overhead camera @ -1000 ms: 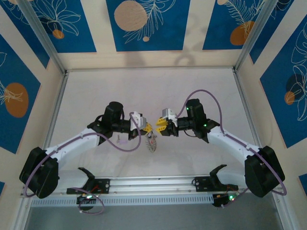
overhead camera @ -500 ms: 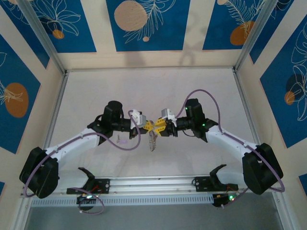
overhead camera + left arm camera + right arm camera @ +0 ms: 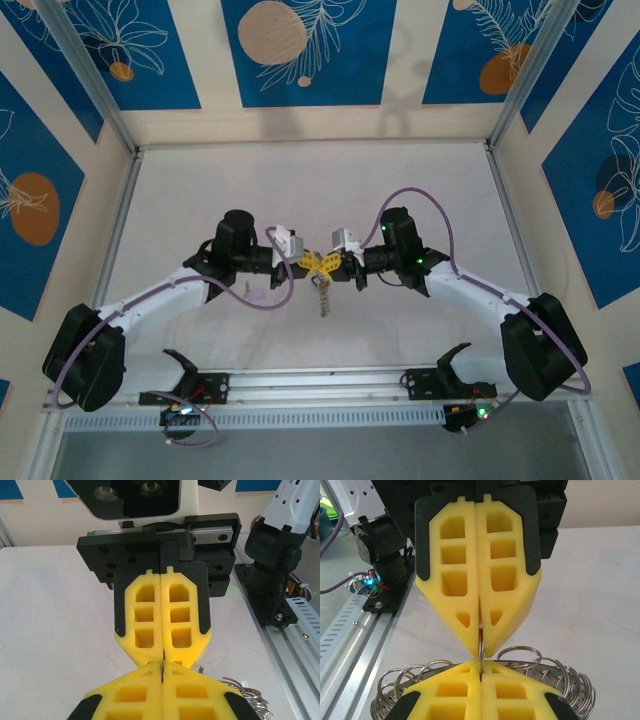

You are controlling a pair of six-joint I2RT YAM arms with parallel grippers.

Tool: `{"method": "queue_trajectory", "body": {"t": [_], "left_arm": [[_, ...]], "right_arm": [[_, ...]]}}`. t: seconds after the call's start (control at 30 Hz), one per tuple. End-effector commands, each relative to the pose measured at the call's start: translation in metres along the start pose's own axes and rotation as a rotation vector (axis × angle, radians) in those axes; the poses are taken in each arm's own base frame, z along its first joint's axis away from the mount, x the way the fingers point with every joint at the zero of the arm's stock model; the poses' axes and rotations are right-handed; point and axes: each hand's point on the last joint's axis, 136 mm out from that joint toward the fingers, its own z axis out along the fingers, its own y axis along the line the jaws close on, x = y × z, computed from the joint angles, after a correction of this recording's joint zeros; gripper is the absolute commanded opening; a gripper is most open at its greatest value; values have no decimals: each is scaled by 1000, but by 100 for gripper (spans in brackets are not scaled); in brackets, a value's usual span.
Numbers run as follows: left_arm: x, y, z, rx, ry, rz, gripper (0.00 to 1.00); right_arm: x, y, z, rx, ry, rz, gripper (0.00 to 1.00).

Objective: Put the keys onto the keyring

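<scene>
My two grippers meet tip to tip above the table's middle, the left gripper (image 3: 314, 263) coming from the left and the right gripper (image 3: 330, 266) from the right. Both are shut on one thin split ring (image 3: 481, 644), seen edge-on, that belongs to the keyring (image 3: 545, 668). The keyring is a flat grey band fringed with small silvery rings, and it hangs below the fingertips (image 3: 323, 295). In the right wrist view the left gripper (image 3: 480, 647) pinches the ring directly opposite my right gripper (image 3: 480, 664). Some of the silvery rings (image 3: 245, 694) show beside my left gripper (image 3: 163, 667). The keys are hidden.
An aluminium rail (image 3: 320, 385) with two black mounts runs along the near edge, under the arms. Purple cables (image 3: 262, 300) loop off both wrists. Patterned walls (image 3: 310, 120) close the white table (image 3: 200, 200) at the back and sides.
The right gripper has moved left until it meets the left gripper and has shut on the small ring. The keyring has risen a little and now hangs edge-on.
</scene>
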Motion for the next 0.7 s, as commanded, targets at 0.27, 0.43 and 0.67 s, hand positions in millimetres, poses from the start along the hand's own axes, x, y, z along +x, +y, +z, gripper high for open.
{"method": "queue_trajectory", "body": {"t": [0.27,0.43,0.67], "left_arm": [[27,4,-9,-50,220,49,16],[39,-2,-3,-12,302,62,15],[44,0,9,-8,319,80,0]], "right_arm": [[14,0,2,76,230,-76,0],[11,-4,5,100,269,-77,0],[4,4,11,54,223,-103,0]]}}
